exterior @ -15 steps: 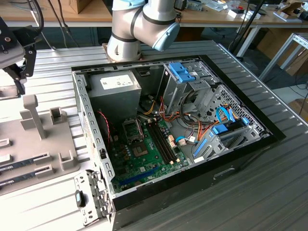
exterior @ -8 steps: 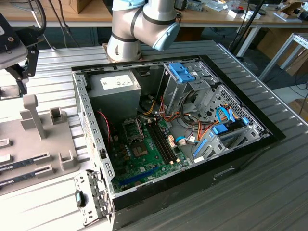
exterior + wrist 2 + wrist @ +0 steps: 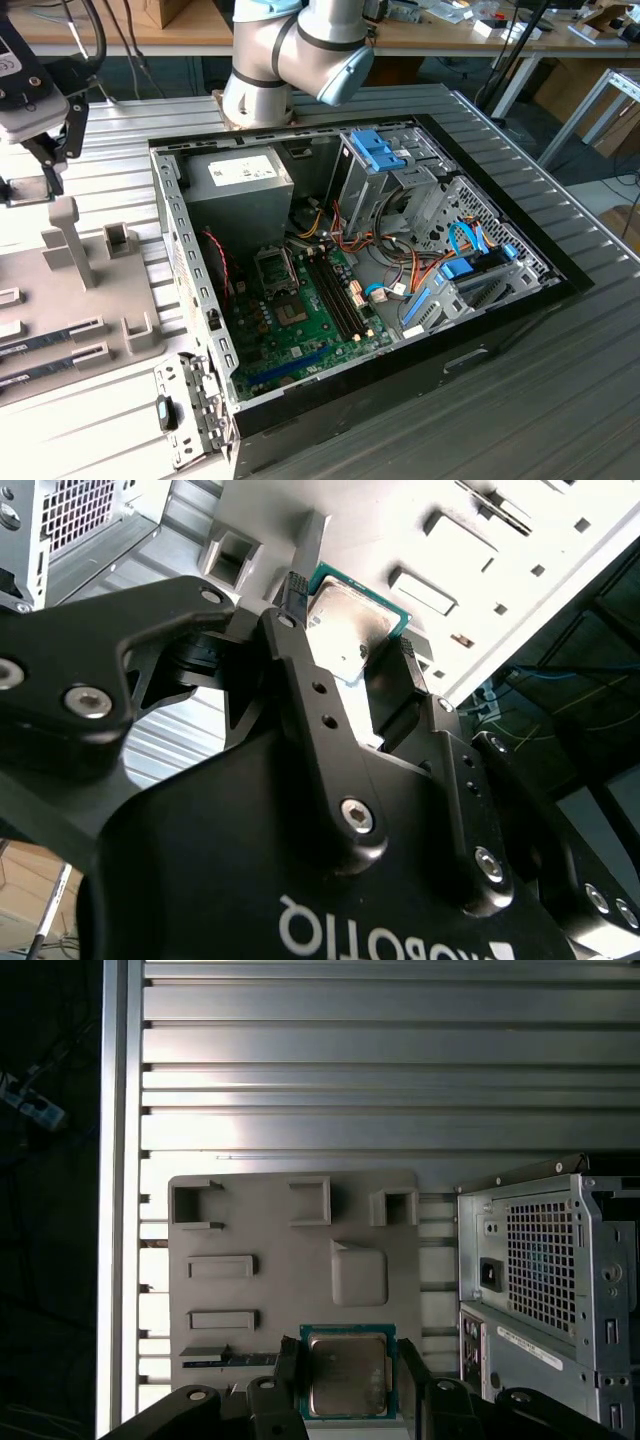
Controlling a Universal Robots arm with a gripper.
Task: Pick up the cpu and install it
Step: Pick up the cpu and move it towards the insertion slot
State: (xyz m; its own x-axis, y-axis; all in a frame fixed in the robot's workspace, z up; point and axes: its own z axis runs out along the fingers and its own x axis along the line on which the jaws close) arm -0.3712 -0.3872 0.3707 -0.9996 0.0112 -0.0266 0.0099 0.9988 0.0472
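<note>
I have the gripper [image 3: 348, 1348] closed on the cpu [image 3: 347, 1380]: in both wrist views its 2 black fingers [image 3: 287, 1370] press against 2 opposite edges of the chip, and the silver-grey metal top with its green border faces the camera between them. In the second wrist view the cpu [image 3: 345, 635] sits right at the fingertips, with the gripper [image 3: 352, 620] clamped across it and the pale grey fixture plate [image 3: 520, 570] behind it. In the first wrist view the chip hangs over the grey fixture plate [image 3: 270, 1290], which carries several raised pockets and slots, and the plate lies on the ribbed metal desk [image 3: 380, 1050]. The back of the computer case [image 3: 540, 1280] stands just beside the plate. In the exterior view the gripper [image 3: 45, 170] hovers at the exterior view's left, above the fixture plate [image 3: 90, 290] and clear of its surface, well apart from the open computer case [image 3: 190, 260] in the middle of the desk [image 3: 560, 330]. I can pick out the chip itself in that view. Inside the case I see the green motherboard [image 3: 300, 335] with the dark socket frame [image 3: 277, 268] on it and the grey power-supply box [image 3: 240, 190] beside it. 2 long thin sticks [image 3: 55, 335] lie in slots on the plate.
</note>
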